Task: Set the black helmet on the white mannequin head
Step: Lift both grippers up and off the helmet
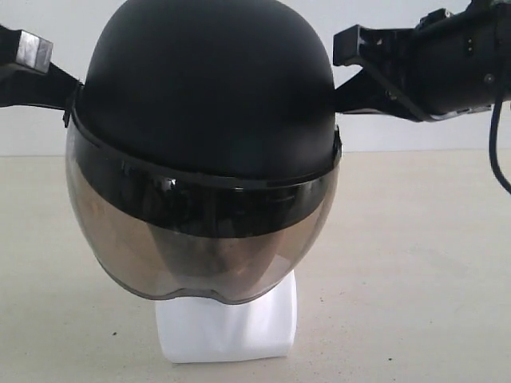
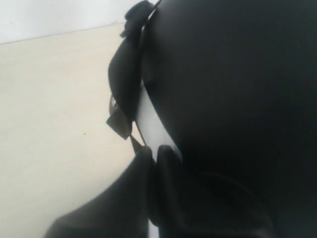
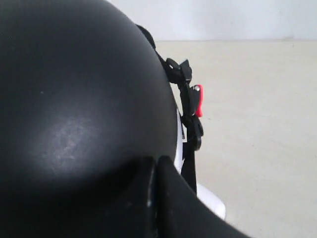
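Observation:
The black helmet (image 1: 207, 88) sits over the white mannequin head, whose face shows dimly through the smoky visor (image 1: 200, 247); only the blocky white base (image 1: 227, 327) is in plain sight. My left gripper (image 1: 70, 100) is at one side of the helmet and my right gripper (image 1: 339, 92) at the other. In the left wrist view the gripper (image 2: 156, 151) is shut at the rim of the shell (image 2: 233, 89), with white head (image 2: 151, 119) beside it. The right gripper (image 3: 157, 161) is likewise shut at the shell (image 3: 74, 99) edge, near the strap's red buckle (image 3: 198, 99).
A pale beige tabletop (image 1: 415, 263) spreads around the base, with a white wall (image 1: 399, 136) behind it. A black cable (image 1: 497, 152) hangs from the right arm at the far right.

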Available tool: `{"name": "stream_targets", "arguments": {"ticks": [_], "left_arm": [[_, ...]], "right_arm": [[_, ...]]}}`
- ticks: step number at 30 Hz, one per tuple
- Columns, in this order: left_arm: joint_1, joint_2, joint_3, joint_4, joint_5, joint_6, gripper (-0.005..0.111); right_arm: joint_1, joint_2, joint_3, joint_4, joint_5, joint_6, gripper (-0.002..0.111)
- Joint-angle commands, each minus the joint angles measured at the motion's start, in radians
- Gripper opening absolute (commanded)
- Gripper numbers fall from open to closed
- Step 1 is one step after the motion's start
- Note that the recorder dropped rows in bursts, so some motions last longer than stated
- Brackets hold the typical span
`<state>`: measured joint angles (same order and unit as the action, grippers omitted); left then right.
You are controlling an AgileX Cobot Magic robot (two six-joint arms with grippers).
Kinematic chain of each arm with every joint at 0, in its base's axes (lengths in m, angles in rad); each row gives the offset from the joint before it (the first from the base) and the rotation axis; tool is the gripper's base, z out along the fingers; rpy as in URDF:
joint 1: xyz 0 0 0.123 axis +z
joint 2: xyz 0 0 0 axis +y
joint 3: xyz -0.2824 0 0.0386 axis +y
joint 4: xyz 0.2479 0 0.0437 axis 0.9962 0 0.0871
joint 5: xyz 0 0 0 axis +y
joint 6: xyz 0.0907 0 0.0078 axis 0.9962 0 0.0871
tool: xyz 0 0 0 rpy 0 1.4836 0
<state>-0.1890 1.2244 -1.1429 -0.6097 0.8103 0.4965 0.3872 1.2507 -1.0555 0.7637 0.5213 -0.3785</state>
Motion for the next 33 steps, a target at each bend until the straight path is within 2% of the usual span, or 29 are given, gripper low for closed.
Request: {"name": "stream_targets", "arguments": {"ticks": [1,16,33], "left_arm": [[-0.006,0.036,0.001,-0.012,0.032,0.004,0.004],[-0.006,0.058,0.001,-0.013,-0.062,0.020,0.004],[-0.006,0.103,-0.084,-0.058,-0.026,0.054,0.004]], "right_arm": [[0.052,-0.001,-0.064,0.043,0.009,-0.013,0.000],[0.055,0.008,-0.088,0.031,0.054,0.013,0.000],[0.055,0.017,-0.070,0.032,0.071,0.022,0.000]]}}
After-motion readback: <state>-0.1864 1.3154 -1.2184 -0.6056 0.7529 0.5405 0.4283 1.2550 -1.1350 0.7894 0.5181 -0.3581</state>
